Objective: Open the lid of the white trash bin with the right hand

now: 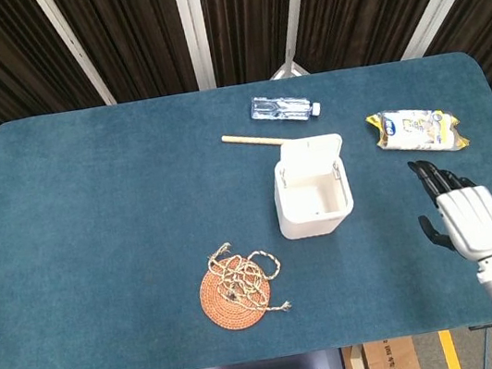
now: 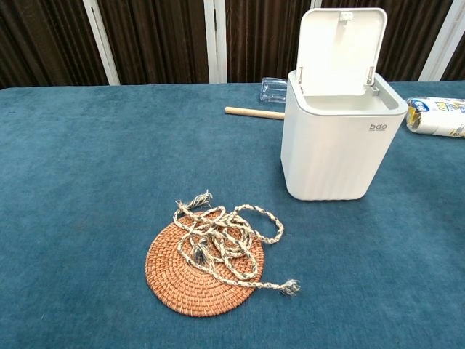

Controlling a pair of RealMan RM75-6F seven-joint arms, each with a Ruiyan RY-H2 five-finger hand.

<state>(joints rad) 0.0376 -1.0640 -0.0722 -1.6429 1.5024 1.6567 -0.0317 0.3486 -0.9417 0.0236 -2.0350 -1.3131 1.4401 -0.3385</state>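
**Blue bench, bin lid up**

Dark curtains hang behind the blue bench (image 1: 120,214). White trash bin (image 2: 338,149) sits mid-bench w/ its lid (image 2: 340,49) standing up at the far side. Right hand (image 1: 461,211) is well right of the bin, fingers spread wide, holding nothing.

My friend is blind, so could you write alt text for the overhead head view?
A white bin stands mid-table with its lid flipped up, the robot's right hand open off to its right. Around it lie a stick, a bottle, a snack packet and rope on a coaster.
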